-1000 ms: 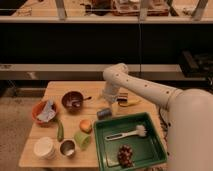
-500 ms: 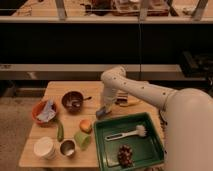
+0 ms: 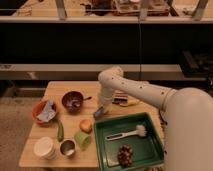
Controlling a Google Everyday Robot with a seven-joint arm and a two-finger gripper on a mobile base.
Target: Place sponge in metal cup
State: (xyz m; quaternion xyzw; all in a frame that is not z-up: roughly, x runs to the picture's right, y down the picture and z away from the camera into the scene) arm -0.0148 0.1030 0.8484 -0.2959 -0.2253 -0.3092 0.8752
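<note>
Dim amber light bathes the gripper (image 3: pixel 100 112) low over the table (image 3: pixel 55 90).

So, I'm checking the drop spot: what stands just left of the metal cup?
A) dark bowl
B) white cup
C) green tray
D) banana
B: the white cup stands just left of the metal cup; the pincer is at the sponge, by the tray's far left corner.
</note>
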